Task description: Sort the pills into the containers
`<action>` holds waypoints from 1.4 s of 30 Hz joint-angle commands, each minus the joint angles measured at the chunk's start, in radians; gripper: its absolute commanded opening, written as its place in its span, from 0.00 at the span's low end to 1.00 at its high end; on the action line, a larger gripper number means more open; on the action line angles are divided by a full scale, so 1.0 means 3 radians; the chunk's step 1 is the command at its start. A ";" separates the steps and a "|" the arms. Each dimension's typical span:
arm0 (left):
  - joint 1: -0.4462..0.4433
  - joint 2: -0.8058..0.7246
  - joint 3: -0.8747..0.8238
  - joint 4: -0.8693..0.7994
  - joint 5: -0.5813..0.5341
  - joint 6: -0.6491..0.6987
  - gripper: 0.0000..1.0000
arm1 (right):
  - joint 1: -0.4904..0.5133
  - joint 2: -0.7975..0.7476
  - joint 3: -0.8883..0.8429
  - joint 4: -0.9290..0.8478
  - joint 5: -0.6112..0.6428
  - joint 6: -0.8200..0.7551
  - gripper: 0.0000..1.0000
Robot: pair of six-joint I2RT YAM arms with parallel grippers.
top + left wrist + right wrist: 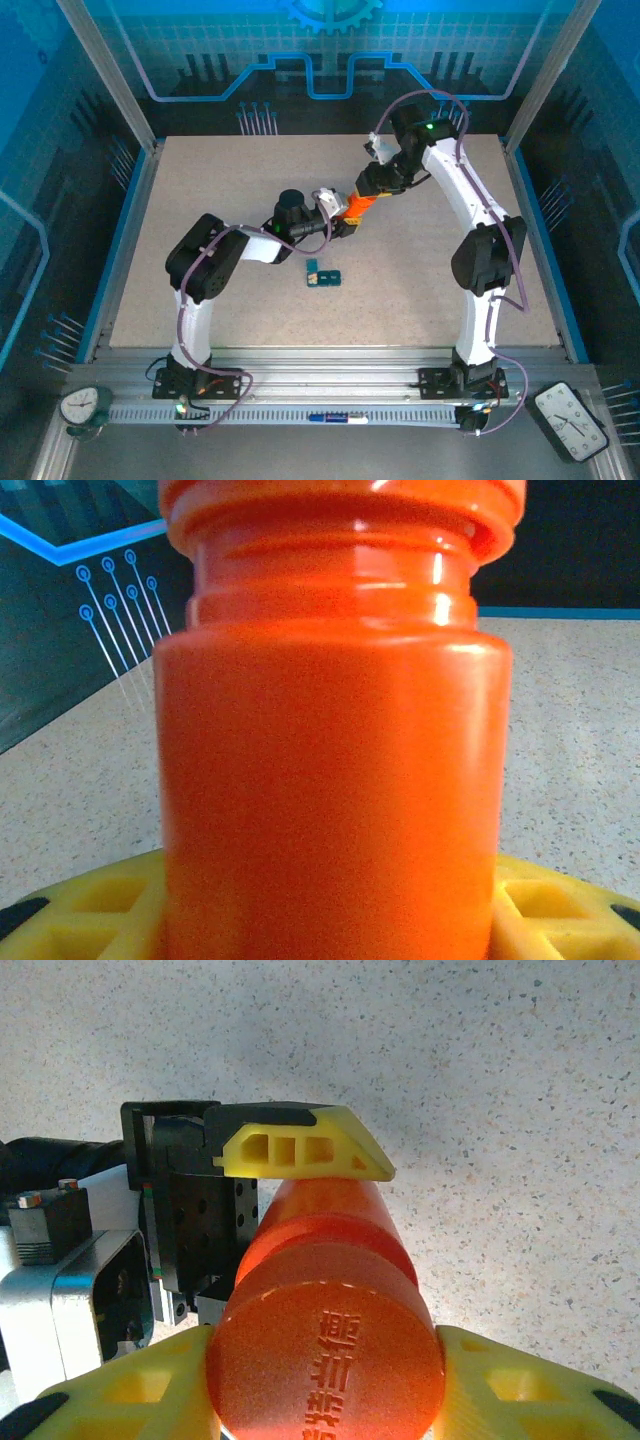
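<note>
Speckled beige tabletop point(450, 330), with the dark-teal containers strip point(323, 272) lying flat near its middle, apart from both arms. Just behind it, an orange pill bottle point(355, 208), clamped round the body by the left gripper point(338, 215) and round the cap point(325, 1360) by the right gripper point(370, 190). Probably the uncapping step: next, twisting the cap free while bracing the body.

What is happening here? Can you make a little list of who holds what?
bottle: orange, cap on, held up over the table
left gripper: shut on the bottle's body
right gripper: shut on the cap
containers: teal strip lying on the table in front of the bottle, nothing touching it
</note>
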 commanded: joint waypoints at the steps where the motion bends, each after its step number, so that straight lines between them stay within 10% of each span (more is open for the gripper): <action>1: 0.0025 -0.0009 0.0084 0.0151 0.0130 0.0093 0.00 | -0.0019 -0.0034 -0.0102 -0.0059 0.0035 -0.0039 0.49; 24: 0.0022 -0.0091 0.0053 0.0253 0.0165 -0.0080 0.00 | 0.0054 -0.0016 -0.0551 0.0325 -0.0340 0.0425 0.47; 42: 0.0026 -0.0020 0.0032 0.0228 0.0124 -0.0090 0.00 | -0.0079 -0.0270 -0.0566 0.0557 -0.0421 0.0715 0.68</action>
